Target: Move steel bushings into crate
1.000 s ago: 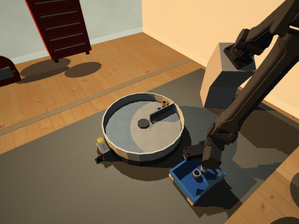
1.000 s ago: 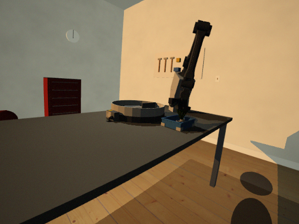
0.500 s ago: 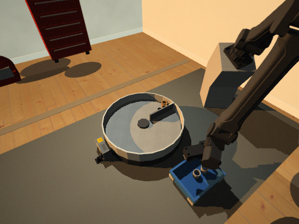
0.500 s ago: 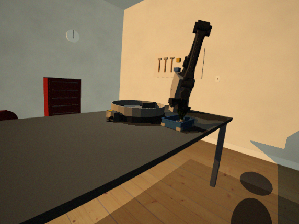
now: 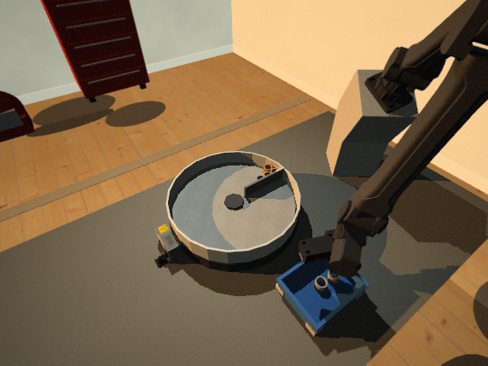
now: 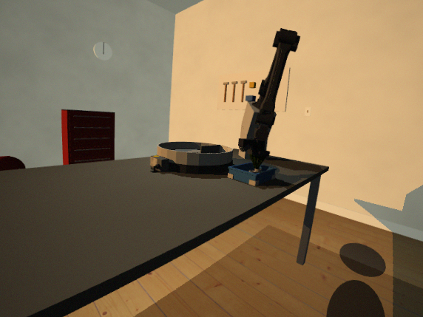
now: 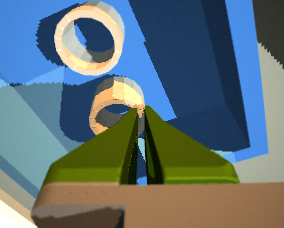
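Your fingers are pinched nearly shut on the wall of a steel bushing (image 7: 114,105), gripping its near rim. It sits right at the tips, bore axis roughly along your reach, hanging inside the crate (image 5: 299,304) just above its blue floor. Letting go is the move this calls for, by my read, so watch what lies beyond: a second bushing (image 7: 90,37) rests in the crate just past the held one, near it, and from the wrist view you cannot tell whether they touch. Drop straight and it should land beside it, not on it. The crate stands by the surface's (image 5: 107,308) right edge, close to the turntable (image 5: 232,254). Farther off, behind the turntable's divider (image 5: 264,184), something orange and ringed (image 5: 269,169) waits at the far rim, too small to name. Well beyond stands the red drawer chest (image 5: 94,39).
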`<state>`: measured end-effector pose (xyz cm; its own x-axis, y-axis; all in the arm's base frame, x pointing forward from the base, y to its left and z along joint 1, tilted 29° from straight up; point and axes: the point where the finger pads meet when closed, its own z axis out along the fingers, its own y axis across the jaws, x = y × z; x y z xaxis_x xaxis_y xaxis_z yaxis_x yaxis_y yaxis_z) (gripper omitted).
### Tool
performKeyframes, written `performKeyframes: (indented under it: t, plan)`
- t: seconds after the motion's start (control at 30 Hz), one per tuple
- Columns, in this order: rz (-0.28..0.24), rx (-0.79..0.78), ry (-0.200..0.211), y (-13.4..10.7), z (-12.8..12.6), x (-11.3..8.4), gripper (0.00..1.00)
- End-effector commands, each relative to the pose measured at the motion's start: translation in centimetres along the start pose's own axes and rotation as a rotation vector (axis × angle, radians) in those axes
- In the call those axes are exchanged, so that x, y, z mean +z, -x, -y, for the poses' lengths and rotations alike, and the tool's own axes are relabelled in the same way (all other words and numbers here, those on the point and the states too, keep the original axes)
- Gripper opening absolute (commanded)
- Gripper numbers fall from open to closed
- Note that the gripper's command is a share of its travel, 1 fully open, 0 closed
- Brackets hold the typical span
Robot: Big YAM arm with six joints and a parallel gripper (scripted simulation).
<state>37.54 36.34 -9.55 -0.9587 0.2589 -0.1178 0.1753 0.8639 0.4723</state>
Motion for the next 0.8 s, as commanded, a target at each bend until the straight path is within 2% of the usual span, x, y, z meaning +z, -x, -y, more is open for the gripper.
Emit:
performKeyframes:
  t: [0.0, 0.17, 0.37, 0.53, 0.57, 0.77]
  plan:
    - [0.015, 0.002, 0.019, 0.4, -1.1, -0.8, 0.00]
    - [0.013, 0.003, 0.016, 0.3, -0.9, -0.6, 0.00]
    - [0.004, 0.003, 0.005, 0.0, -0.4, 0.6, 0.00]
    - [0.002, 0.002, 0.003, -0.1, -0.4, 0.8, 0.00]
    - [0.017, -0.003, 0.026, 0.3, -1.4, -0.2, 0.00]
    - [0.005, 0.001, 0.008, -0.1, -0.6, 0.5, 0.00]
